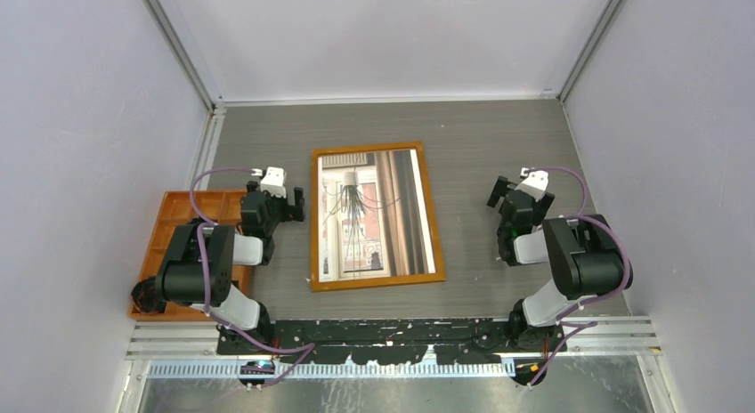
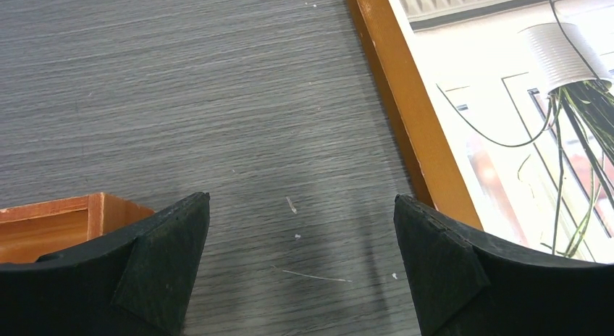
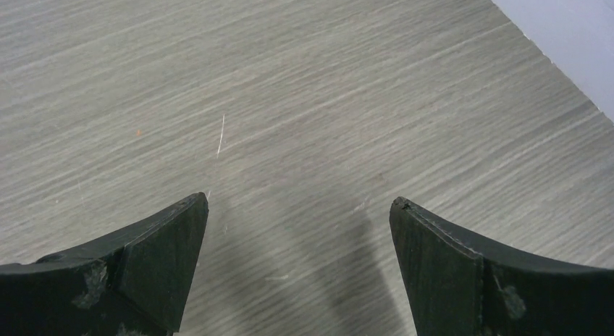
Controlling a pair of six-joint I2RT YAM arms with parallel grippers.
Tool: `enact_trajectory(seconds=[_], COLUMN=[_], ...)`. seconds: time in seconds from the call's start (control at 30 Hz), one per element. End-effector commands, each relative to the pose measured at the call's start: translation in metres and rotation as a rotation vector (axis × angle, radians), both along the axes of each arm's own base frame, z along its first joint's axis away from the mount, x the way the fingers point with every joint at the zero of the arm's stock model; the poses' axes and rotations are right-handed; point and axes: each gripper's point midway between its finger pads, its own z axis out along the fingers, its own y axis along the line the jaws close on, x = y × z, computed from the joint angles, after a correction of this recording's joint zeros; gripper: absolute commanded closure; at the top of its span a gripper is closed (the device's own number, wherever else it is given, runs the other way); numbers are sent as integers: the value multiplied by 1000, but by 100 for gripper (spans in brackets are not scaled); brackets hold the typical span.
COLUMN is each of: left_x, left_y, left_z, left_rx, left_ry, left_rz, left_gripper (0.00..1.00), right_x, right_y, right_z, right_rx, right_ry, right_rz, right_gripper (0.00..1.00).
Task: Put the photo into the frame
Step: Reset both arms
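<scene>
Both pairs of fingers stand wide apart, holding nothing. The left gripper (image 2: 300, 206) hovers over the table (image 2: 181, 97) just left of the frame (image 1: 315, 219), the right gripper (image 3: 299, 206) well to its right. The photo (image 1: 378, 213) lies face up within the frame, mid-table, with an orange tray (image 1: 182, 206) at the left edge

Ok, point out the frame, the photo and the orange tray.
frame (image 1: 314, 219): top view, on its left rail.
photo (image 1: 378, 213): top view, middle of the print.
orange tray (image 1: 182, 208): top view, a bare far compartment.
</scene>
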Motion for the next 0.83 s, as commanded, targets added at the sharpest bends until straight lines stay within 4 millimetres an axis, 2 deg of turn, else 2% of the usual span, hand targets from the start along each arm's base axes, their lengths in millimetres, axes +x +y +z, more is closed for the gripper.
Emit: enact_trajectory(seconds=[0.0, 0.8], left_x=[14, 14], left_y=[2, 3], left_z=[24, 23], left_rx=[-2, -3], left_ry=[-93, -89], left_rz=[17, 19], left_gripper=[0, 0], right_x=[22, 21], right_y=[-1, -1], right_z=[25, 26], right_rx=[53, 57], right_ry=[-101, -103], right_rz=[27, 26], right_gripper=[0, 0])
